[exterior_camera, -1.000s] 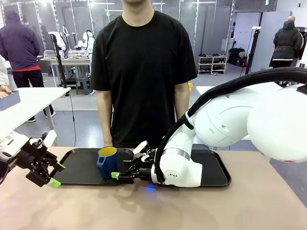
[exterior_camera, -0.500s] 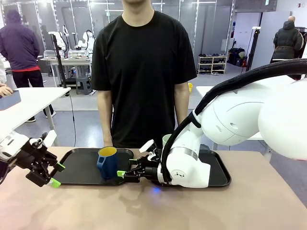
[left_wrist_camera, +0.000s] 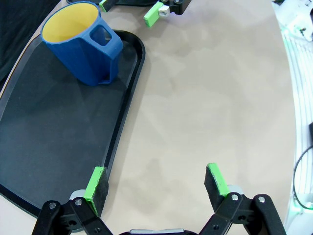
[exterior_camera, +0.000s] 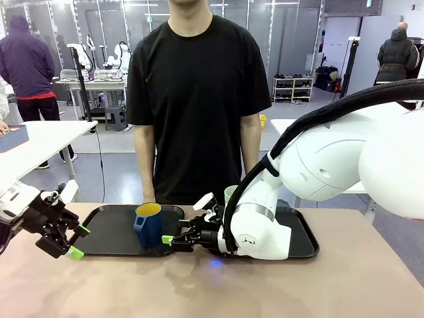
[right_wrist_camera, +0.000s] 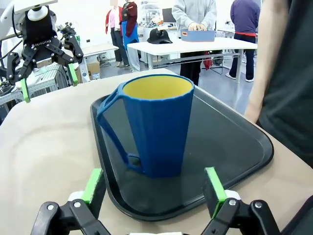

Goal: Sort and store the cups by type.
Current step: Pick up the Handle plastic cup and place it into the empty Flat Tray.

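The dark blue mug (exterior_camera: 149, 226) with a yellow inside stands upright at the right end of the left black tray (exterior_camera: 106, 233). My right gripper (exterior_camera: 173, 236) is open just to its right, level with it and apart from it. In the right wrist view the mug (right_wrist_camera: 156, 127) stands a little beyond the open fingers (right_wrist_camera: 93, 185), handle to the left. My left gripper (exterior_camera: 80, 242) hangs open over the table off the tray's left end. Its own view has the mug (left_wrist_camera: 83, 46) far off. The pale green tumbler's rim (exterior_camera: 230, 193) peeks out behind my right arm.
A second black tray (exterior_camera: 303, 242) lies under my right arm. A person in a black shirt (exterior_camera: 195, 99) stands at the far edge behind the trays, hands hidden. Bare tan tabletop (exterior_camera: 199, 285) spreads in front of both trays.
My right arm has drawn back a little to the right, widening the gap between its gripper and the mug and uncovering the tumbler's rim. The left arm has stayed put.
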Tool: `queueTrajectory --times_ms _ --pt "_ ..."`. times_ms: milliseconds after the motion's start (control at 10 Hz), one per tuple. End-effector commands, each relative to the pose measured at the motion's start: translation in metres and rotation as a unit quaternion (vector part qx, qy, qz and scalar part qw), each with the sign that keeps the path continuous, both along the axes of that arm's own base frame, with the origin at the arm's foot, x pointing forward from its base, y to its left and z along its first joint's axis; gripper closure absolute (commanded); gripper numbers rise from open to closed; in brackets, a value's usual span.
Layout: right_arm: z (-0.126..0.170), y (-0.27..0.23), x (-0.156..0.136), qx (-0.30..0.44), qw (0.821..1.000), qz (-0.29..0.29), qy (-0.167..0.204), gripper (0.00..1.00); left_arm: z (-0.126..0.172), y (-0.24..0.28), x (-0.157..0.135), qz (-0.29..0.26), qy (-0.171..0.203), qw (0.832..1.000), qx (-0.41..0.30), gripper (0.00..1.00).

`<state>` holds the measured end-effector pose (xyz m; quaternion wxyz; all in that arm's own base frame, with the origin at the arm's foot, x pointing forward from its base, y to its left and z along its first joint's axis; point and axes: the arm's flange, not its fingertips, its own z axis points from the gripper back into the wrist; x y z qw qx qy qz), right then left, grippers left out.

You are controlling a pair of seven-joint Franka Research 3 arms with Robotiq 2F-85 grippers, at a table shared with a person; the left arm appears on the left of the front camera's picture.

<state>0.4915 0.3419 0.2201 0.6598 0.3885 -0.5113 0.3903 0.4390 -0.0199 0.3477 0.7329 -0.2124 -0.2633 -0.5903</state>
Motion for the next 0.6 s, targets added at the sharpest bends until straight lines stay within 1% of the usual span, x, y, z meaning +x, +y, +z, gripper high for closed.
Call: queueTrajectory --times_ms 0,500 --pt "-0.0012 0.0024 0.0019 -0.006 1.000 0.001 -0.003 0.00 -0.0006 -0.0005 0.0004 0.003 -0.016 1.000 -0.003 0.00" --pt "-0.0012 0.0024 0.0019 -0.006 1.000 0.001 -0.003 0.00 -0.0006 -0.0005 0.0004 0.003 -0.016 1.000 -0.003 0.00"
